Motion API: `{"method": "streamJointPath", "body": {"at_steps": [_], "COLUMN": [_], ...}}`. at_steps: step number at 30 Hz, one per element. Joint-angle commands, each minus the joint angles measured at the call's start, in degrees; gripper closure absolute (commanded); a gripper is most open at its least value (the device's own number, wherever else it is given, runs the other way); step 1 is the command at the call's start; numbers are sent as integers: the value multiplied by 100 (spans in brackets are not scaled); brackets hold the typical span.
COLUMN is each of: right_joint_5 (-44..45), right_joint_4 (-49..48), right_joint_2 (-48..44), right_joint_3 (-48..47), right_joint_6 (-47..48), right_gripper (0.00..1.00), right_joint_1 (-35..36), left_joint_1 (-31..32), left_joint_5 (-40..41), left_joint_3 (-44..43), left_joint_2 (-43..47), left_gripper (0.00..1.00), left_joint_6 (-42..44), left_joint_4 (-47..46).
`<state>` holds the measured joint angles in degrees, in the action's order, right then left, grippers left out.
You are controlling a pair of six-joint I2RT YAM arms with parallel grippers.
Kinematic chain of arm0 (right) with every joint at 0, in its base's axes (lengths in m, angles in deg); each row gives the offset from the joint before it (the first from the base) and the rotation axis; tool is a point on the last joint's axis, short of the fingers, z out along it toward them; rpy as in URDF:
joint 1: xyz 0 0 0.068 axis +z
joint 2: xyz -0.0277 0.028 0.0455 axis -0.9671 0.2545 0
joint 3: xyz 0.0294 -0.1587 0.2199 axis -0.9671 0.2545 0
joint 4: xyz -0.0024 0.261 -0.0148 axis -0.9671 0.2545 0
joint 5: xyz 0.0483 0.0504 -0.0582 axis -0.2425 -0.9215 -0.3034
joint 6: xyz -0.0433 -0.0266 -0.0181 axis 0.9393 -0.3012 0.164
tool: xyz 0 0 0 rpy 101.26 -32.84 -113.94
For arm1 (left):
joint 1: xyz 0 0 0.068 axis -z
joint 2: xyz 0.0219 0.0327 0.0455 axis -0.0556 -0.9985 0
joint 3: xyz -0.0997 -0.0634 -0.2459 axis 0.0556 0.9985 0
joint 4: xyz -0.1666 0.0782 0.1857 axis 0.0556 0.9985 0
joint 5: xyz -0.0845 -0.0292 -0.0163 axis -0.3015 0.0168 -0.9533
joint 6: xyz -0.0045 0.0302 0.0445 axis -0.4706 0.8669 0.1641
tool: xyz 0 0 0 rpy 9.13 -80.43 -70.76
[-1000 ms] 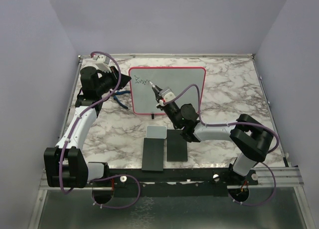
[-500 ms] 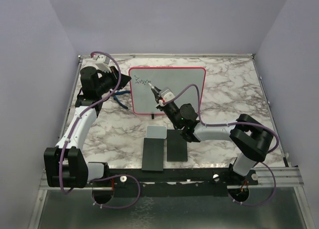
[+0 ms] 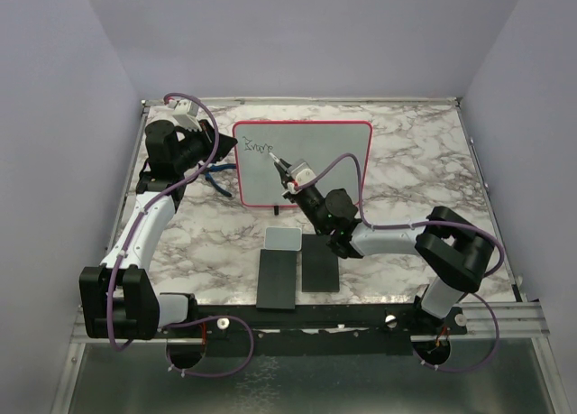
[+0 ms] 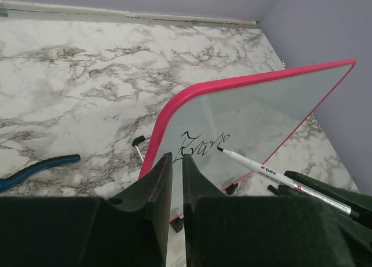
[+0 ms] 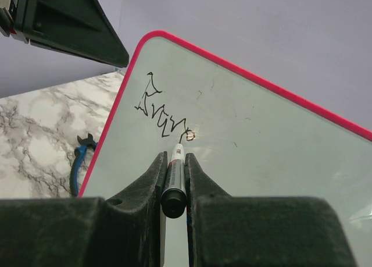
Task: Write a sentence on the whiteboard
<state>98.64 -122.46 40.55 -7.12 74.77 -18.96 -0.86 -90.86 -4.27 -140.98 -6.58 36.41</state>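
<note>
Far on the table [image 3: 424, 152] the whiteboard [image 3: 315, 139] stands, sentence [image 3: 256, 147] begun upper left. Right hand [image 5: 174, 157] pinches marker [image 5: 175, 180], tip on board; left hand [image 4: 172, 159] pressed together, empty, beside rim. Risk: pen pressure could tip the unbraced board.

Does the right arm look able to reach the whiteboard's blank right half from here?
Probably yes: the right gripper has its marker tip on the whiteboard, and nothing blocks the bare half.

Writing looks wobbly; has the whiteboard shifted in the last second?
No. In the top view the whiteboard sits as before: its top rim and corners keep the same spot below the table's back rail.
</note>
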Motion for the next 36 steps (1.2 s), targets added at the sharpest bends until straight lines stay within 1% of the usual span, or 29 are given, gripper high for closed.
{"method": "streamJointPath", "body": {"at_steps": [1, 16, 23, 28, 31, 33, 36], "right_joint_5": [189, 392, 378, 241, -64, -270, -471], "right_joint_4": [11, -369, -344, -245, -127, -78, -8], "right_joint_2": [-63, -160, -163, -221, -376, -511, -692], "right_joint_3": [131, 203, 157, 213, 332, 425, 531], "right_joint_6": [8, 223, 251, 171, 97, 34, -20], "right_gripper": [99, 99, 99, 99, 99, 99, 99], "right_joint_1": [9, 5, 10, 5, 13, 18, 55], "left_joint_1": [3, 2, 4, 4, 2, -1, -2], "left_joint_5": [1, 7, 3, 2, -3, 11, 3], "left_joint_3": [80, 80, 84, 80, 80, 80, 80], "left_joint_2": [157, 148, 156, 156, 157, 156, 164], "left_gripper": [87, 87, 87, 87, 87, 84, 73], "left_joint_6": [29, 31, 21, 32, 27, 32, 32], "left_joint_4": [-46, -45, -45, -50, -44, -51, -49]}}
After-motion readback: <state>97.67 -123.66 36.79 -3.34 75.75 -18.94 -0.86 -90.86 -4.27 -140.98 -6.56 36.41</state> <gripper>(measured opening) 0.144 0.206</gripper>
